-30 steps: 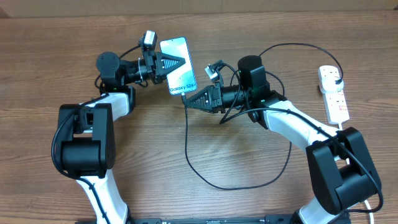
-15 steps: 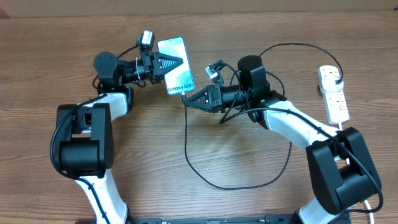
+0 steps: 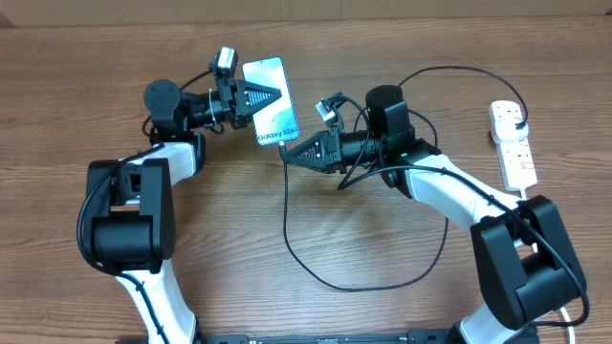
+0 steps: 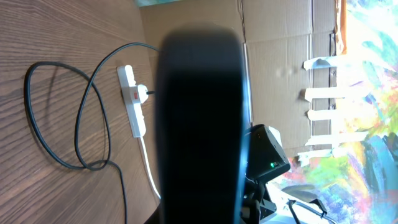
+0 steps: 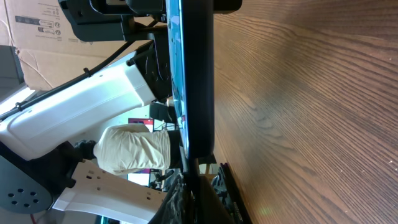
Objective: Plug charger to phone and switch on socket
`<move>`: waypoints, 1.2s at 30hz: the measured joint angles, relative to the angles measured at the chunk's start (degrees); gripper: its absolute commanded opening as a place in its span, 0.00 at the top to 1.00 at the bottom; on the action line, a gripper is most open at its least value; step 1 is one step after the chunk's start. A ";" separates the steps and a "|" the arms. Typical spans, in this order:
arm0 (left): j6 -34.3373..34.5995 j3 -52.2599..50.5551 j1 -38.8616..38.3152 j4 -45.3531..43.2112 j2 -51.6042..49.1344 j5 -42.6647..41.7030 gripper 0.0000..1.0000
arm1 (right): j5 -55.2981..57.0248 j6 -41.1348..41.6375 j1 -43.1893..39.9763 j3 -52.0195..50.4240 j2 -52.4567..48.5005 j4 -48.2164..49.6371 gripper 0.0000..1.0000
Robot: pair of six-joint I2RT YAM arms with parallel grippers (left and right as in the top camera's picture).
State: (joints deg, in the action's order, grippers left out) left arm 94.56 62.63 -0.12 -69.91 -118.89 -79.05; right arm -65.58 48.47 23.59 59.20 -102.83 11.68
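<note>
The phone (image 3: 271, 105), its blue screen lit, hangs above the table with my left gripper (image 3: 275, 94) shut on its upper half. In the left wrist view its dark side edge fills the middle. My right gripper (image 3: 290, 155) is shut on the tip end of the charger (image 3: 363, 283), right at the phone's lower end. In the right wrist view the phone (image 5: 200, 74) is edge-on and the charger tip (image 5: 196, 167) touches its end; whether it is seated I cannot tell. The charger's white plug (image 3: 517, 117) sits in the white socket (image 3: 516, 153) at the far right.
The black cable lies in wide loops on the wooden table (image 3: 382, 57) between the arms and curves behind the right arm. The socket (image 4: 132, 102) and its thick white lead (image 4: 148, 168) show in the left wrist view. Cardboard boxes stand beyond the table.
My left gripper has shifted the phone slightly left, then held still. The right gripper has stayed at the phone's lower end.
</note>
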 measured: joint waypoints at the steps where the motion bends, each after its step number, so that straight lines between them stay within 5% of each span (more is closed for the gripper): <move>1: 0.00 0.00 0.00 0.00 0.00 0.00 0.95 | 0.00 -0.02 0.02 0.00 0.00 0.04 0.96; 36: 1.16 0.00 -0.66 -0.02 0.00 1.66 0.96 | -0.02 -0.02 0.00 -0.02 0.00 -0.39 0.96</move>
State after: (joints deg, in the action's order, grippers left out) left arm 95.72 62.63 -0.78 -69.93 -118.89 -77.38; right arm -65.60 48.45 23.59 59.18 -102.83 11.29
